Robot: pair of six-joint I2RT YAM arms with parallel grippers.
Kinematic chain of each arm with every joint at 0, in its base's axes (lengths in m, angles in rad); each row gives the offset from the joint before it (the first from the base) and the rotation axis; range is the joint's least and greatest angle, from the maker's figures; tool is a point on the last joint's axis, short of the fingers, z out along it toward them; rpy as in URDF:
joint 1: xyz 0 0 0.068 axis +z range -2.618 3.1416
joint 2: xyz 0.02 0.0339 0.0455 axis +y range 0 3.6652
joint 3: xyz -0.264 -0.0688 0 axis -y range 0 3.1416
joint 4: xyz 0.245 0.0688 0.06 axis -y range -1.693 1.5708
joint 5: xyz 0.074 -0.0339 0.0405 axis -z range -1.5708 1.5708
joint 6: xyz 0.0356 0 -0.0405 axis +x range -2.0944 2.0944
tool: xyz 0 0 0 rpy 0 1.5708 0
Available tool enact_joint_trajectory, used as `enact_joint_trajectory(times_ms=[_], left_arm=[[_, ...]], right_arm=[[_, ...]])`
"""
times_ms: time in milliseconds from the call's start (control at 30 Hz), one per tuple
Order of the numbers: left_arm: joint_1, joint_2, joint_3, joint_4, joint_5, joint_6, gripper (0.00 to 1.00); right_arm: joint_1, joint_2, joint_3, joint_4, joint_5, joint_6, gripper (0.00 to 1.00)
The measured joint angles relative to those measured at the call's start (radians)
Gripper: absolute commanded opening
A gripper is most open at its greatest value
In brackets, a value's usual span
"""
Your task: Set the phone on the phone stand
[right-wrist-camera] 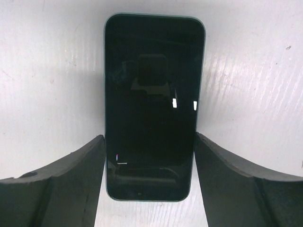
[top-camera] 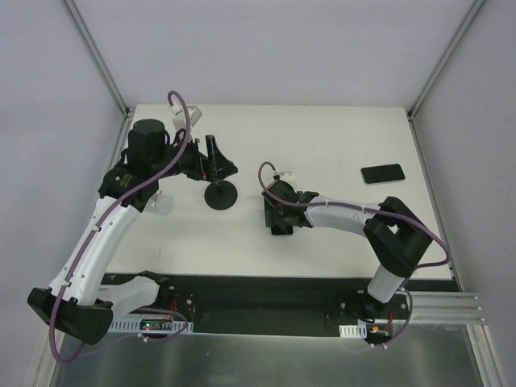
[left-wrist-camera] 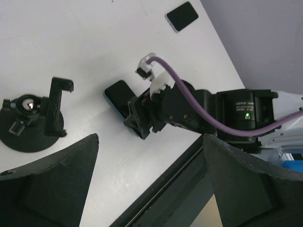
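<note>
The phone (right-wrist-camera: pixel 151 104), a thin black slab with a glossy screen, lies face up on the white table. My right gripper (right-wrist-camera: pixel 149 137) straddles its near end, and its fingers (right-wrist-camera: pixel 71 179) press against both long edges. From above, this gripper (top-camera: pixel 280 219) is near the table's middle, and the phone (left-wrist-camera: pixel 118 96) pokes out beyond it. The phone stand (top-camera: pixel 220 196) has a round black base and a clamp cradle (left-wrist-camera: pixel 57 106) on a short post. It stands left of centre. My left gripper (left-wrist-camera: pixel 150 139) hovers open beside the stand, with nothing between its fingers.
A second dark phone-like slab (top-camera: pixel 382 173) lies near the table's right edge, also seen as a slab (left-wrist-camera: pixel 182 16) in the left wrist view. The table's near edge meets a black rail (top-camera: pixel 266 290). White walls enclose the back and sides.
</note>
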Motion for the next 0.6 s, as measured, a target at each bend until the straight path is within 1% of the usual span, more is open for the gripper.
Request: enact_joint_trajectory(times_ms=[33, 100, 133, 233, 300, 333, 400, 433, 567, 600], left_arm=[[0.0, 0.013, 0.023, -0.003, 0.007, 0.0, 0.9], [0.0, 0.046, 0.073, -0.002, 0.014, 0.0, 0.9], [0.0, 0.061, 0.095, 0.0, 0.015, 0.002, 0.9], [0.0, 0.096, 0.132, 0.011, 0.014, 0.01, 0.9], [0.0, 0.1, 0.13, 0.007, 0.006, 0.026, 0.91], [0.0, 0.099, 0.122, 0.009, 0.003, 0.036, 0.91], [0.0, 0.089, 0.098, 0.01, -0.014, 0.055, 0.91], [0.0, 0.082, 0.079, 0.01, -0.023, 0.064, 0.91], [0.0, 0.057, 0.012, 0.005, -0.05, 0.09, 0.91], [0.0, 0.052, 0.001, 0.003, -0.055, 0.095, 0.91]], right_arm=[[0.0, 0.001, 0.016, -0.028, -0.009, 0.005, 0.43], [-0.005, 0.01, 0.05, -0.08, -0.027, 0.01, 0.5], [-0.007, 0.016, 0.061, -0.094, -0.032, 0.01, 0.55], [-0.019, 0.042, 0.09, -0.131, -0.058, 0.01, 0.62], [-0.026, 0.067, 0.108, -0.156, -0.074, 0.009, 0.66], [-0.028, 0.08, 0.121, -0.169, -0.076, 0.007, 0.71], [-0.029, 0.097, 0.148, -0.194, -0.079, 0.005, 0.76], [-0.029, 0.104, 0.158, -0.204, -0.079, 0.005, 0.81], [-0.029, 0.139, 0.207, -0.253, -0.08, -0.001, 0.87], [-0.029, 0.148, 0.22, -0.262, -0.08, -0.002, 0.91]])
